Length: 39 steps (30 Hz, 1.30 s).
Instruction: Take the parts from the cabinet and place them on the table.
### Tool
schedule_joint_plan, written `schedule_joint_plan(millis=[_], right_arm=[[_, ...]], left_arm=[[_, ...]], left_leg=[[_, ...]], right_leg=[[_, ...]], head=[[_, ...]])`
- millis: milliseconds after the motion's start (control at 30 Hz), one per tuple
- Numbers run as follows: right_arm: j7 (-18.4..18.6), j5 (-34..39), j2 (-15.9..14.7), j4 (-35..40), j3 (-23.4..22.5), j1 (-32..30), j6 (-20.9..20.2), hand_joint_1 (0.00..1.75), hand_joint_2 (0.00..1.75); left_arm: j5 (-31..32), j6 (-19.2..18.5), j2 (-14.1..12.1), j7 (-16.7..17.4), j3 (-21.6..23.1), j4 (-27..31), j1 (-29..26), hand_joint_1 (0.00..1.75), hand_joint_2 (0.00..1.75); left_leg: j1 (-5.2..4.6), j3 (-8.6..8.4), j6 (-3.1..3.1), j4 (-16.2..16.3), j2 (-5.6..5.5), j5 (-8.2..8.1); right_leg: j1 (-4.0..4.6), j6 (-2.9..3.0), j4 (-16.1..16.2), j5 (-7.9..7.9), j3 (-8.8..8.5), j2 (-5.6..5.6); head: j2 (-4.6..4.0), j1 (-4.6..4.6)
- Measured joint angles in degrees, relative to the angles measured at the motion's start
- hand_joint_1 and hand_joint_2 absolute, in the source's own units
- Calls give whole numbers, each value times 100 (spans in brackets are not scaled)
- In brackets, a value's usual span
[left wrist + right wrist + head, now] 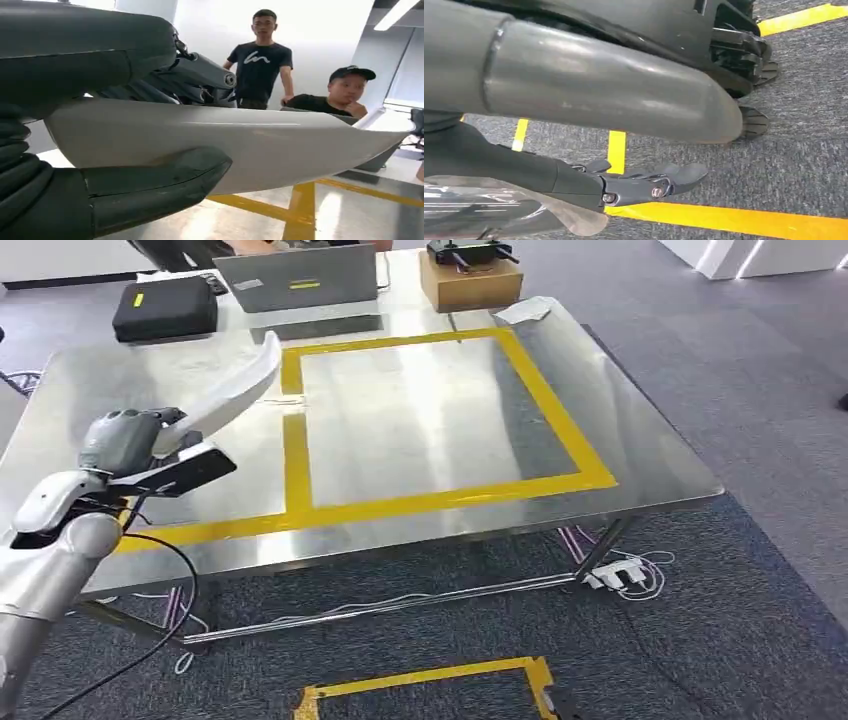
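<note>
**One part held over the counter's left side**

One long white curved part (235, 390) sits in the left hand (125, 440), fingers (150, 182) wrapped around it, long axis angled up and away above the steel counter (640, 455). Bare counter spreads rightward inside the yellow tape (560, 415). The right hand (644, 185) hangs over carpet, its fingers loosely extended and holding nothing.

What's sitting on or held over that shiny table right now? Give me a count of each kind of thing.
White curved part, held by the left hand: 1
Black case: 1
Grey laptop: 1
Cardboard box, a black device on top: 1
White paper sheet: 1
Total: 5
</note>
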<state>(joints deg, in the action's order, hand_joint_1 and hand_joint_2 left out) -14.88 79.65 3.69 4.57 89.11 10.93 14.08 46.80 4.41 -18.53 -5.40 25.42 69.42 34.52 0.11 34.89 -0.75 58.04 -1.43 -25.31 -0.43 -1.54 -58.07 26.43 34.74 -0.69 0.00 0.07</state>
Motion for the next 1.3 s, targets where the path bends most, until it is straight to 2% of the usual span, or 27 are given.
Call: schedule_joint_plan(millis=[100,233,533,833,1100,1300], right_arm=[[2,0,0,0,0,1,0,0,0],[35,-37,0,0,0,3,0,0,0],[155,-219,0,33,0,63,-2,0,0],[247,-277,2,70,0,108,0,0,0],[302,-321,2,83,0,135,0,0,0],[315,-332,2,83,0,140,0,0,0]], left_arm=[[2,-4,26,7,61,-72,35,175,175],[188,-142,107,232,160,-295,200,175,175],[1209,-138,428,717,689,-1170,800,175,175],[2000,-208,590,1195,1125,-2128,1158,175,175],[2509,-387,618,1615,1353,-2765,1361,175,175],[2704,-433,597,1773,1421,-2999,1463,175,175]], left_leg=[[-1,2,16,0,0,4],[-9,7,17,4,-1,5],[-29,16,15,23,-1,4],[-30,16,14,25,-1,4],[-29,17,15,24,-1,4],[-29,19,14,24,-2,4]], right_leg=[[-2,0,-1,0,0,2],[-13,0,0,-1,-1,9],[-29,-12,1,-11,-3,7],[-29,-13,1,-12,-3,7],[-28,-13,0,-12,-3,8],[-28,-13,0,-12,-4,9]], head=[[0,0],[0,2],[0,2],[0,0],[0,0],[0,2]])
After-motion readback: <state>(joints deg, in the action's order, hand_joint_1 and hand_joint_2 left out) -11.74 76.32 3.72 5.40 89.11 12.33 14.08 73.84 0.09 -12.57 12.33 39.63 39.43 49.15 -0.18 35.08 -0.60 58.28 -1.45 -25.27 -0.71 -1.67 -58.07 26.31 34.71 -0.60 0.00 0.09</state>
